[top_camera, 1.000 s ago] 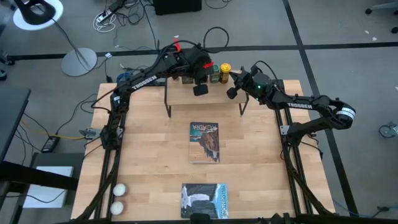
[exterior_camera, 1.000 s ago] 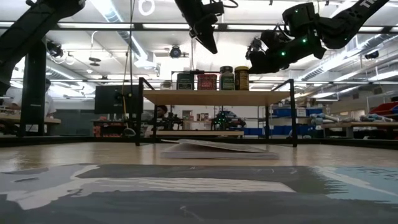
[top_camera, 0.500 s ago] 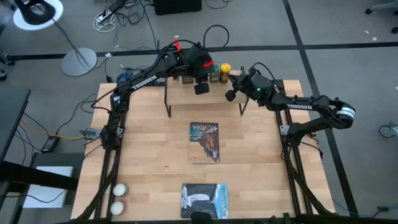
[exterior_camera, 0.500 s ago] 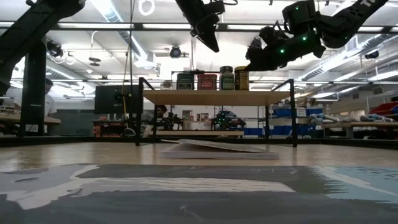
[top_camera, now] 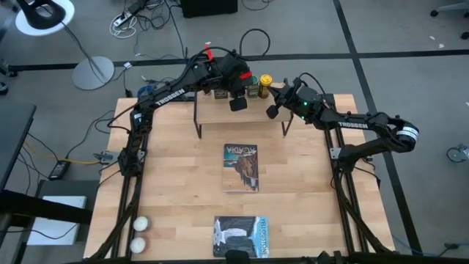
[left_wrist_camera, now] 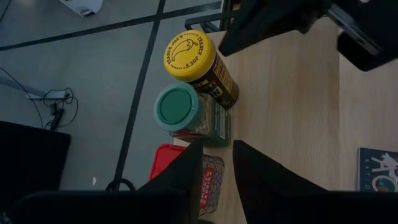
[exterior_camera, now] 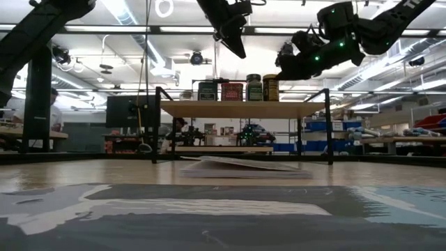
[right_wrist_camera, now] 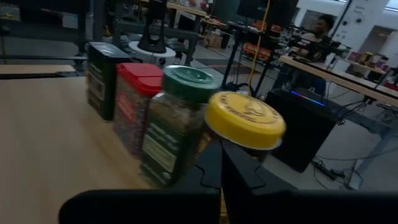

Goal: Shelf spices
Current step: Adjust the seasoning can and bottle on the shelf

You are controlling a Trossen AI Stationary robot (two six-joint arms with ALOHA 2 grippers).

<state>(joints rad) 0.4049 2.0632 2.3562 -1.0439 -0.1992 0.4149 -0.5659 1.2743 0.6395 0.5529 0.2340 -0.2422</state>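
wooden shelf (exterior_camera: 242,109) carries four spices (exterior_camera: 238,91).

Four spice containers (exterior_camera: 239,91) on one shelf (exterior_camera: 244,109), two books (top_camera: 241,167), two white balls (top_camera: 140,223).

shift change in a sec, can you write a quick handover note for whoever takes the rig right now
Left gripper: empty, hovering above the shelf, fingers slightly apart.
Right gripper: at the shelf's right end beside the yellow-lidded jar, fingers together, holding nothing.
On the shelf in a row: dark square tin, red tin, green jar, yellow-lidded jar.
The tiny pale jar can't be made out.
Left: find it, then pull both arms back.
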